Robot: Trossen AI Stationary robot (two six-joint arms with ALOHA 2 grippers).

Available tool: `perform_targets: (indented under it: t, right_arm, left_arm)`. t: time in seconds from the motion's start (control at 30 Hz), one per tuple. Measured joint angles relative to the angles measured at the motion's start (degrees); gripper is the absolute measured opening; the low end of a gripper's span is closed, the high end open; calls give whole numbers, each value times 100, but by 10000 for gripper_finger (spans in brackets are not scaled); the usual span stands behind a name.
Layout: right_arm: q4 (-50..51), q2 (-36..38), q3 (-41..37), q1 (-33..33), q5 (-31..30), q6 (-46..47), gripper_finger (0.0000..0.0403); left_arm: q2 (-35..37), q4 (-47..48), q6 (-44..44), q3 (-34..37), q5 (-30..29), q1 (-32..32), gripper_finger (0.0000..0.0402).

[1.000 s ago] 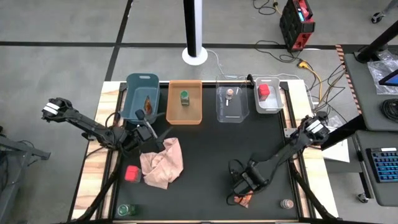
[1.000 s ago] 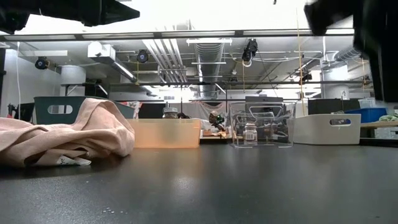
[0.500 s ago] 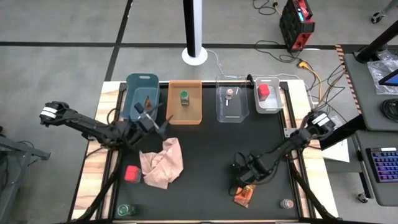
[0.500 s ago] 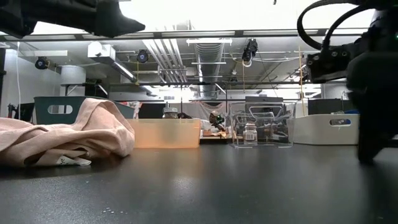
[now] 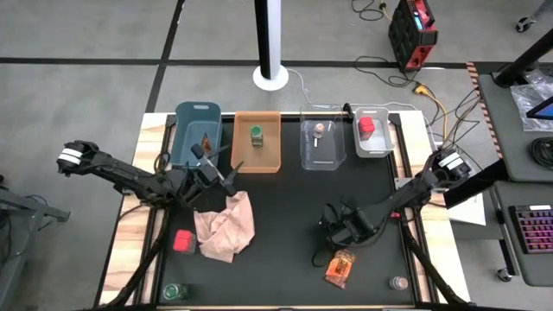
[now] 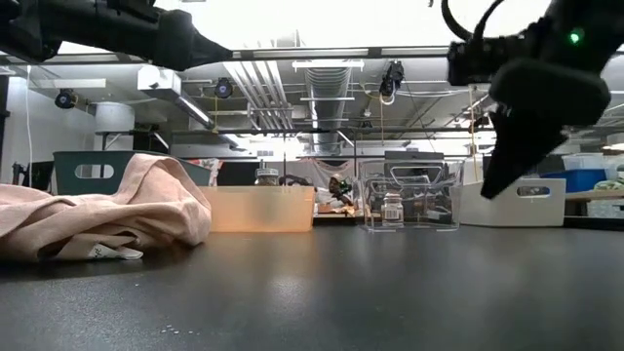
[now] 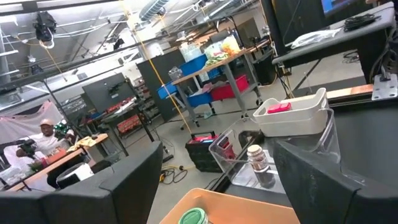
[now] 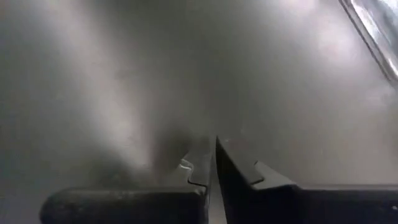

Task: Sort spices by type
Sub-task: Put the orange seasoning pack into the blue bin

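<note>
The spices lay scattered over the black worktop (image 5: 285, 207), and I took the pink cloth (image 5: 226, 226) as my mark. From above, an orange-brown foil packet (image 5: 340, 268) lay well off to the cloth's right, a red boxy container (image 5: 182, 241) just beside its left edge, a green-capped jar (image 5: 174, 292) near the front edge below that, and a tiny tan-lidded jar (image 5: 398, 282) far right. Beyond the cloth stood four bins: the blue bin (image 5: 198, 132) held a foil packet, the orange bin (image 5: 257, 141) a green-capped jar, the clear bin (image 5: 322, 138) a tan-lidded jar, the white bin (image 5: 373, 132) a red container. The left gripper (image 5: 226, 166) hovered just above the cloth's upper edge, fingers spread wide and empty. The right gripper (image 5: 338, 235) hung right of the cloth, just above the loose foil packet, apart from it.

At worktop level the cloth (image 6: 102, 210) slumped at the left, the bins lined up behind it, and the right gripper (image 6: 507, 161) hung clear of the surface.

The left wrist view looked between its spread fingers (image 7: 134, 180) toward the orange, clear and white bins.

The right wrist view showed its fingers (image 8: 211, 168) pressed together, gripping nothing, above bare worktop.
</note>
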State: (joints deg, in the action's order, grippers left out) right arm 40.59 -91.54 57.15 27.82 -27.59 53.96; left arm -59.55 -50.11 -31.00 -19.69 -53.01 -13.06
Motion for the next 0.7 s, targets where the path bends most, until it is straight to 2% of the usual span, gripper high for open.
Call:
perform_targets:
  t: [0.13,0.23,0.33,0.53,0.7]
  right_arm:
    - [305,117,483,-29,166,-341,12]
    - [781,77,927,0,617,-128,12]
    - [1090,52,1325,63,1409,273,12]
    - [2080,62,1588,323,3138,1316,12]
    - [2205,65,1514,659,3208,1480,15]
  left_arm:
    - [0,4,2,-92,-47,-28,291]
    - [-1,101,273,-167,-56,-102,291]
    - [0,343,664,-212,-53,-213,291]
    - [-2,413,713,-365,-48,-318,291]
    - [-22,468,713,-492,-46,-326,291]
